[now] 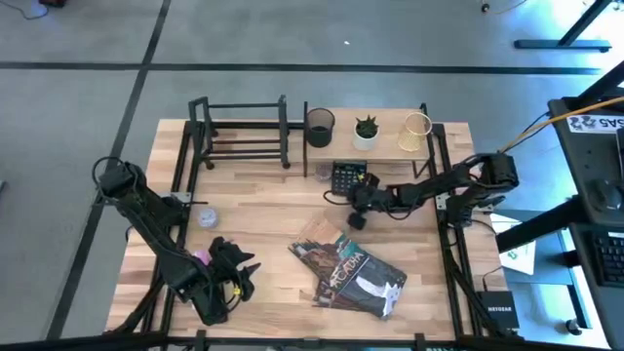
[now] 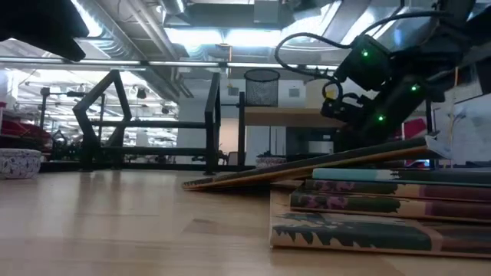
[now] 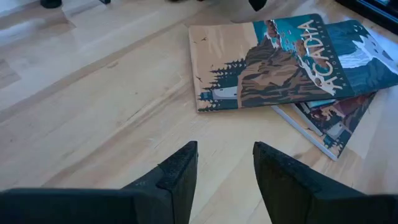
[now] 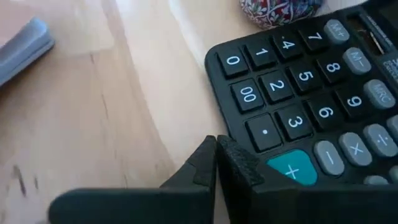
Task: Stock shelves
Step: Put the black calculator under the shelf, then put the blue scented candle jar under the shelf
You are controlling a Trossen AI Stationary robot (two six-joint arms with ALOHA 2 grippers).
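Observation:
The black metal-bar rack (image 1: 239, 132) stands at the table's far left. The light-wood shelf (image 1: 390, 146) stands at the far right, carrying a mesh cup (image 1: 320, 127), a small plant (image 1: 366, 130) and a gold wire piece (image 1: 416, 132). A black calculator (image 1: 348, 177) lies at the shelf's front. My right gripper (image 1: 357, 203) (image 4: 217, 163) is shut, with its tips at the calculator's corner. Several books (image 1: 353, 273) (image 3: 280, 59) lie overlapping near the front. My left gripper (image 1: 239, 265) (image 3: 225, 165) hangs open over bare wood at the front left, short of the books. My right gripper's shut fingertips (image 4: 239, 165) sit at the calculator's corner (image 4: 264, 140) by the "." and "+" keys, coming in slanting from the near side. The calculator is not between the fingers. Whether the tips touch its edge I cannot tell.
A small pale bowl (image 1: 207, 216) (image 2: 17, 162) sits at mid left. A patterned round object (image 4: 280, 9) lies beyond the calculator, and a grey object (image 4: 25, 45) lies on the wood beside it. There is bare wood between the rack and the books.

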